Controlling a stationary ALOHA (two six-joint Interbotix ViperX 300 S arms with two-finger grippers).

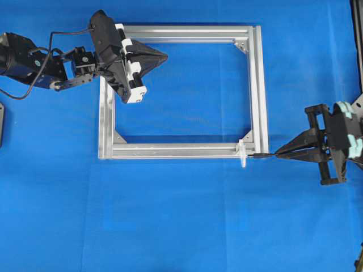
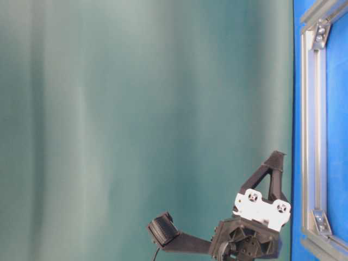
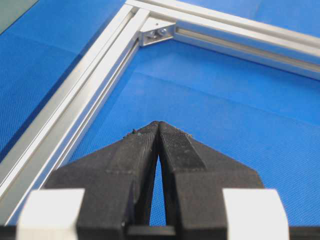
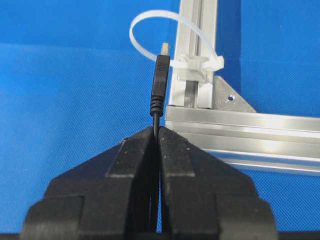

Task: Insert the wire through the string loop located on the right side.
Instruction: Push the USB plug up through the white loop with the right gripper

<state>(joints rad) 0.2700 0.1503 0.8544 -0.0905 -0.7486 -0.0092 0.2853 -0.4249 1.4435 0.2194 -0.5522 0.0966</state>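
The right end effector point(image 4: 156, 131), clamped on the wire point(image 4: 160, 82), holds its plug just short of the string loop point(image 4: 170, 37) at the frame's point(image 1: 187, 150) five o'clock corner; a level, centred push should thread it.

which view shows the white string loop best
The right wrist view: the string loop arcs large and clear off the frame, with the wire plug just short of it, held in the right gripper. The overhead view shows it as a tiny white sliver at the frame's corner.
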